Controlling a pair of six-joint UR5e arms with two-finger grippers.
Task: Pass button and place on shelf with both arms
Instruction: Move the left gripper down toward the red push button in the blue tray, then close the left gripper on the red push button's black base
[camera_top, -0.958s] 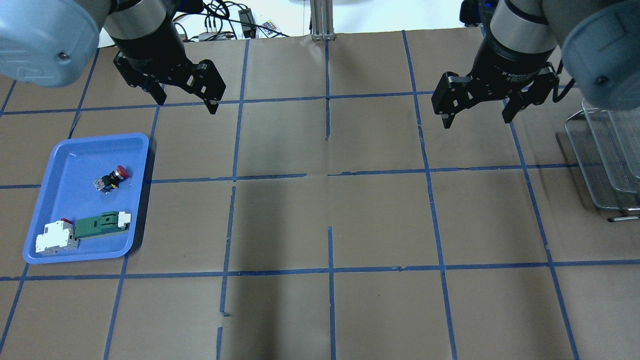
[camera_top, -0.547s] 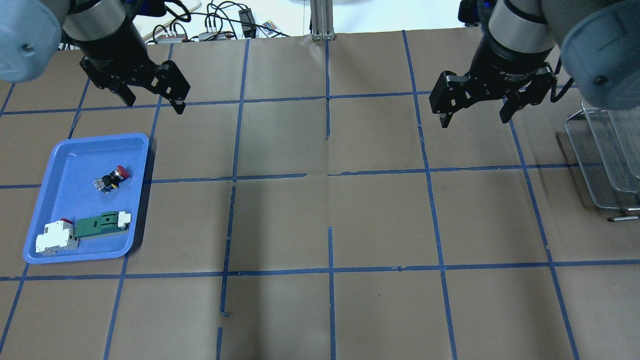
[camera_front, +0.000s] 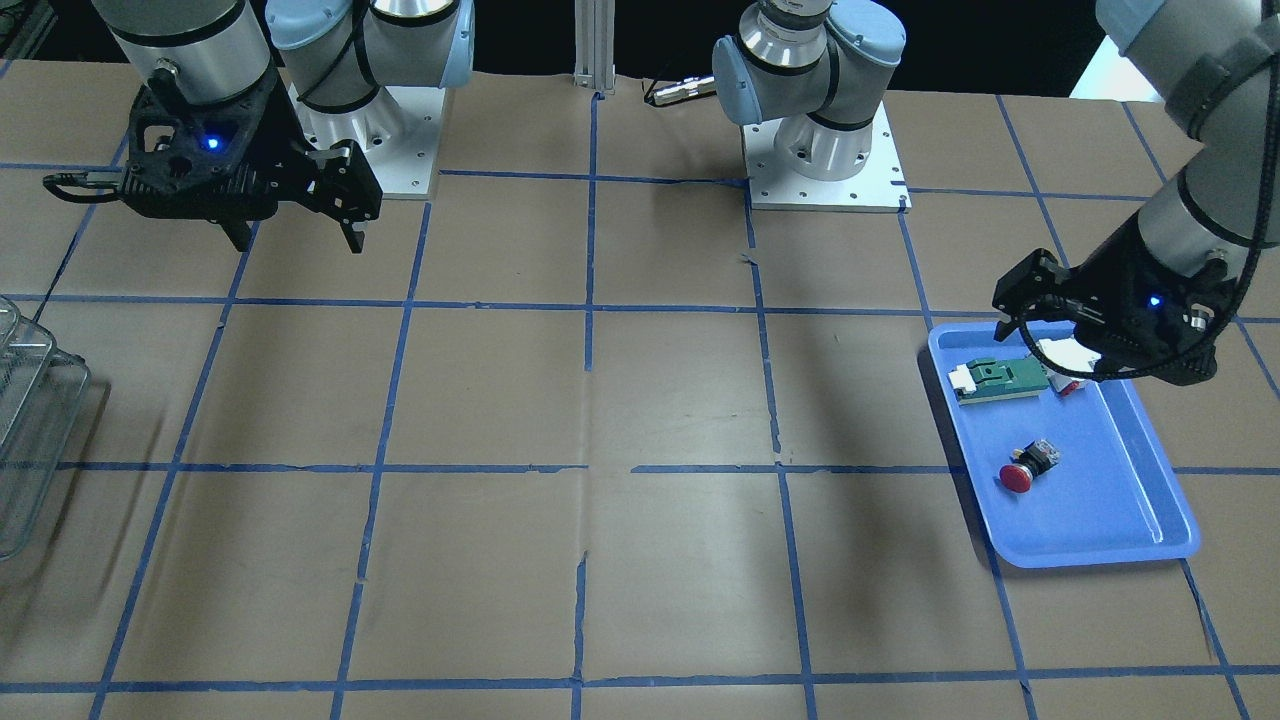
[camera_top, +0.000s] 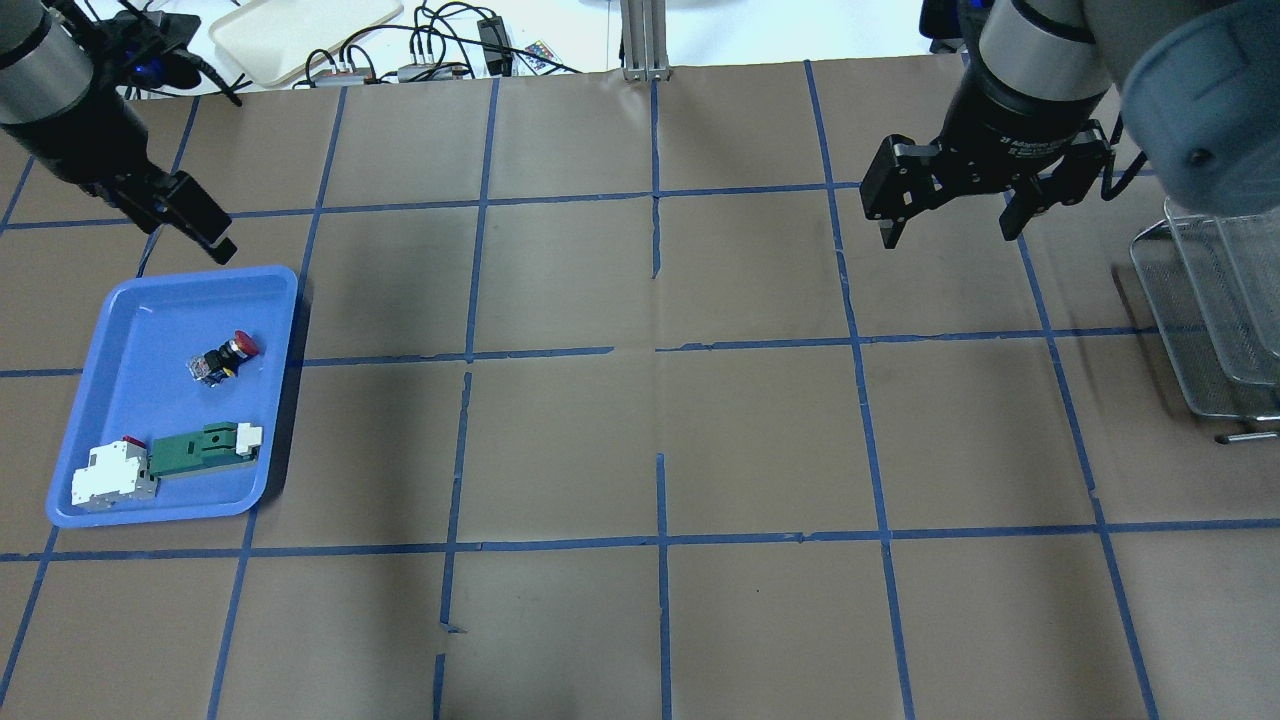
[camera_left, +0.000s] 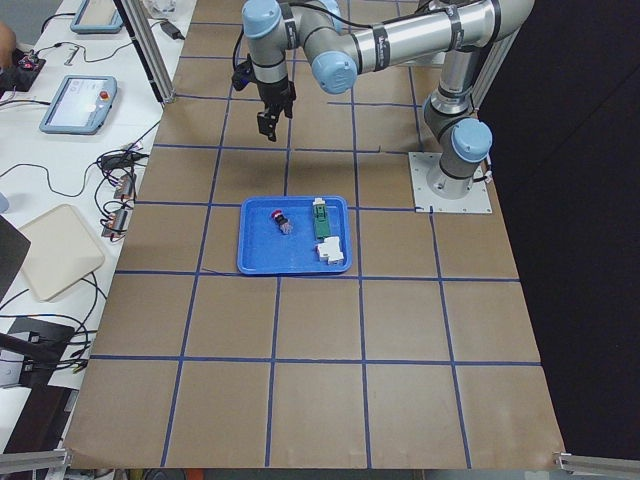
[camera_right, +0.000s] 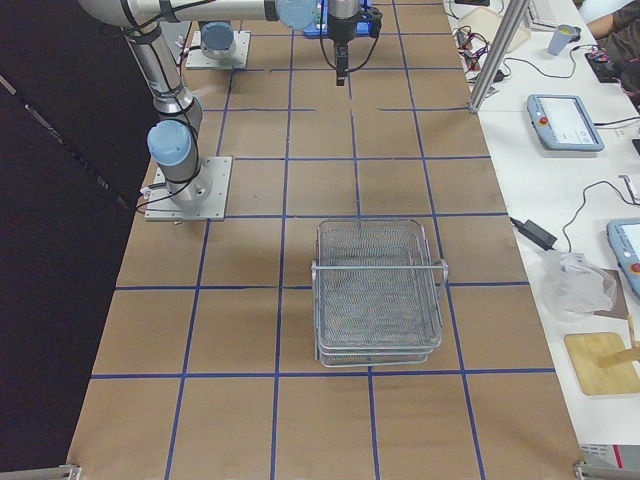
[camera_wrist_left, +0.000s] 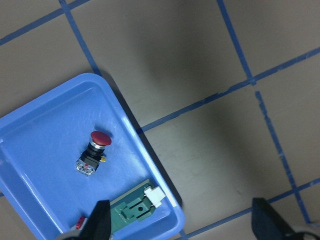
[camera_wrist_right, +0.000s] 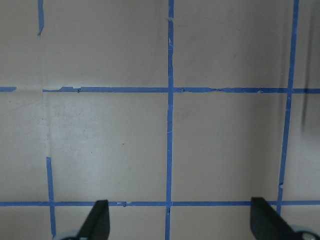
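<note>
Left and right jaws gape empty over a brown table (camera_top: 560, 450) gridded with blue tape (camera_top: 662, 541).

robotics lab: table (camera_top: 760, 440) papered brown and gridded with blue tape (camera_top: 760, 345), two jointed robot arms (camera_front: 810, 70) bolted to metal mounting plates (camera_front: 880, 185), teach pendants (camera_right: 565, 122) and loose cables (camera_top: 440, 40) on a white side bench (camera_right: 520, 180), aluminium profile post (camera_top: 645, 40) at the table's edge.

One button (camera_top: 224, 357), one tray (camera_top: 130, 320), one shelf (camera_top: 1195, 340), two other parts (camera_top: 205, 450) (camera_top: 110, 475), two arms (camera_top: 50, 90) (camera_top: 1040, 50)
</note>
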